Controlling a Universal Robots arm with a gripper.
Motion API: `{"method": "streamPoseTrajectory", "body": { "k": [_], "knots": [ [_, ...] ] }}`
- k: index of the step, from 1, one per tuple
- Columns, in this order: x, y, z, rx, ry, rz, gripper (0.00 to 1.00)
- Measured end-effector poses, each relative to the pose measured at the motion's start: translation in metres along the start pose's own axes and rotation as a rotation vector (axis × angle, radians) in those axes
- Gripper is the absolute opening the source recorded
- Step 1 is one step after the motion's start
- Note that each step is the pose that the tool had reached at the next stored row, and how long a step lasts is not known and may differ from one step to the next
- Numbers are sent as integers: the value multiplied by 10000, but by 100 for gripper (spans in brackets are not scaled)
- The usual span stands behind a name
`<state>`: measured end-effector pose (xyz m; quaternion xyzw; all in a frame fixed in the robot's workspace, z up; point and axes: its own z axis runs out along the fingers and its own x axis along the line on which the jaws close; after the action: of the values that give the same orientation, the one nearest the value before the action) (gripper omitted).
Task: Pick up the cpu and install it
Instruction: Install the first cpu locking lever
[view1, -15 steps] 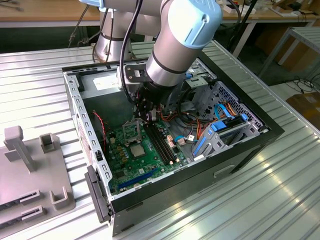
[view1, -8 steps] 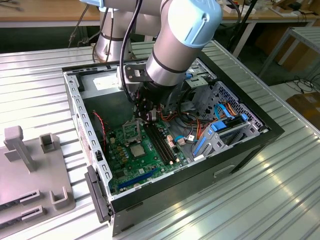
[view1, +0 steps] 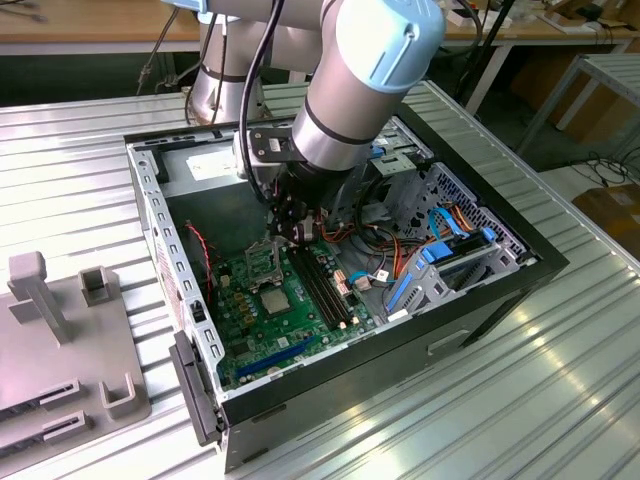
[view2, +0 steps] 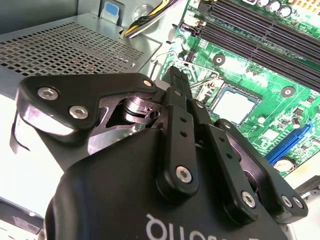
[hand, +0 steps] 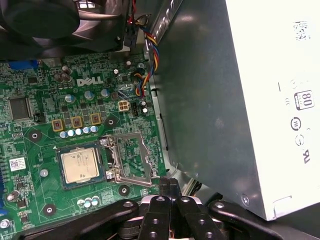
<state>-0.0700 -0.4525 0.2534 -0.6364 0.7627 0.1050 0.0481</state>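
The cpu (hand: 80, 166), a small silver square, lies flat in its socket on the green motherboard (hand: 35, 100), with the hinged metal socket frame (hand: 131, 159) swung open beside it. The exterior view shows the cpu (view1: 272, 298) inside the open computer case (view1: 330, 370), and in the second wrist view the cpu (view2: 235, 104) lies just beyond the fingertips. My gripper (hand: 168, 182) hangs over the frame's outer edge, between socket and power supply, its black fingers pressed together with nothing held. In the exterior view the gripper (view1: 290, 228) sits low above the board.
A grey power supply box (hand: 270, 100) stands close beside the gripper. Long black memory slots (view1: 322, 288) run next to the socket. Coloured cables (view1: 385, 250) and a blue drive cage (view1: 440, 265) fill the case's right side. A grey fixture (view1: 60, 330) stands on the ribbed table.
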Motion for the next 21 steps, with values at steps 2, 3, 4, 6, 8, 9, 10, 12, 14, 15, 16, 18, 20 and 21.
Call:
{"method": "streamPoseTrajectory", "body": {
  "k": [2,3,4,6,8,9,10,12,14,15,16,18,20,21],
  "knots": [
    [0,0,0,5,24,1,11],
    [-1,0,0,8,40,1,11],
    [-1,0,0,14,74,3,11],
    [0,0,0,24,127,6,11],
    [-1,0,0,35,186,9,11],
    [-1,0,0,41,216,10,11],
    [-1,0,0,48,255,12,11],
    [-1,-1,0,59,314,15,11],
    [0,0,-1,68,365,18,11],
    [0,0,-1,69,373,18,11],
    [-1,0,0,71,380,18,11],
    [0,0,-1,75,399,19,11],
    [0,0,-2,77,411,20,11],
    [2,-1,-2,80,429,20,11]
  ]
}}
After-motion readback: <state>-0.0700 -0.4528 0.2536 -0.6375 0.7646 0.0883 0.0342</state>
